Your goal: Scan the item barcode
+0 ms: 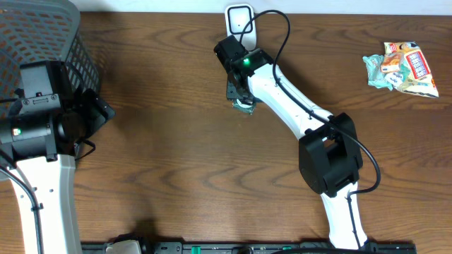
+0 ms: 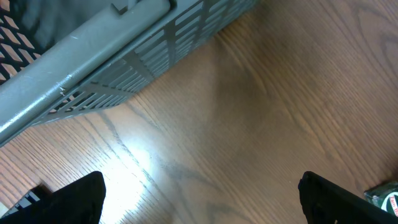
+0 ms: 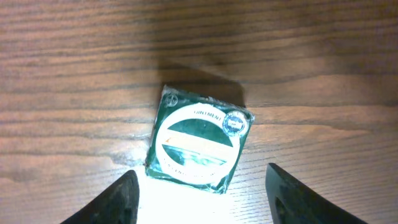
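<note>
Packet (ointment, seemingly), square, glossy green, lies between spread fingers of right tool.

The overhead view looks straight down from high above the whole desk. The left wrist view sits well up by the desk's left edge, tilted toward a gray basket, also seen overhead. The right wrist view faces straight down, very close, near the far edge, onto a green box that overhead barely shows.
</note>
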